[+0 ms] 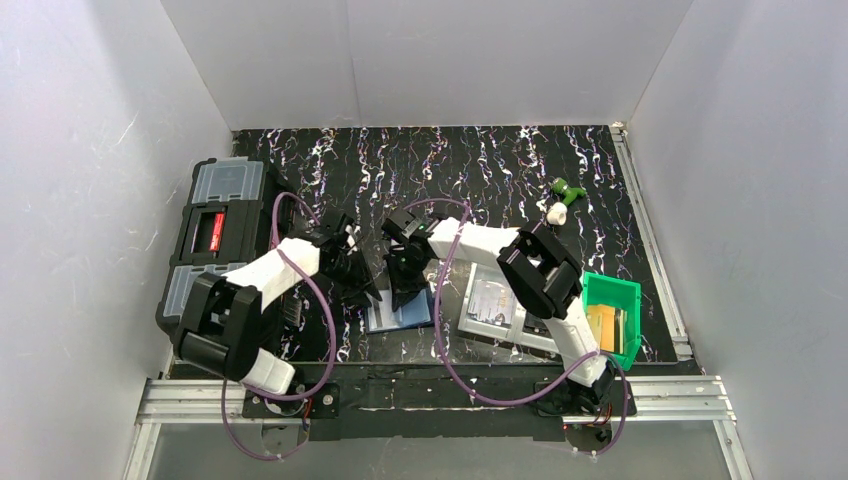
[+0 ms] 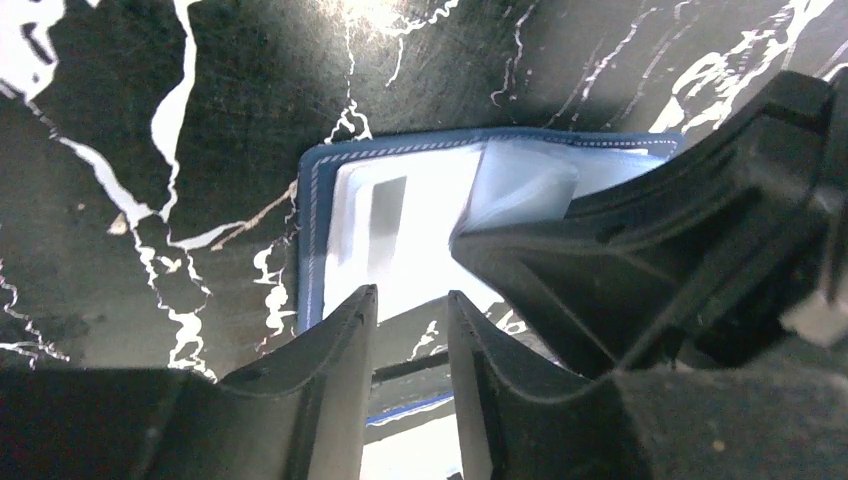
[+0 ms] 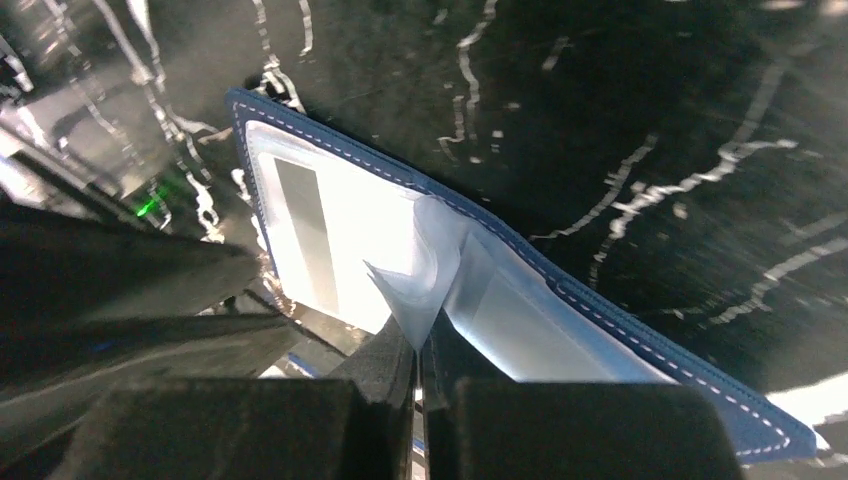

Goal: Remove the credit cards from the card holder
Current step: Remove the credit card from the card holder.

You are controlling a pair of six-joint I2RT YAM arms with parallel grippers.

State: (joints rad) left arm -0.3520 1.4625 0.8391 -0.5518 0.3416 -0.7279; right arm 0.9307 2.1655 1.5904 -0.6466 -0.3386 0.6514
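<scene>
**Right end effector pinched a sleeve of the open card holder**

You had the card holder lying open on the counter, inner side up. In the top view it sat at about 6 o'clock from the counter's middle, near the arm bases. Your right end effector was fully closed, its fingers pinching the free edge of a clear sleeve and holding it up off the case. At 9 o'clock of that pinch, a pale credit card with a dark stripe lay flat in its pocket.

Your left end effector stood partly open, with a narrow gap between its fingers and nothing caught in it. Its tips hung over the case's near edge, at 6 o'clock of the case in the left wrist view; whether they touched it could not be told. The two end effectors were just beside each other, the left at 9 o'clock of the right.

A black toolbox sat at the counter's 9 o'clock edge. A green bin at 4 o'clock held something flat and gold-tan. A grey tray-like object lay between the case and the bin, and a small green and white piece lay at 2 o'clock
</scene>
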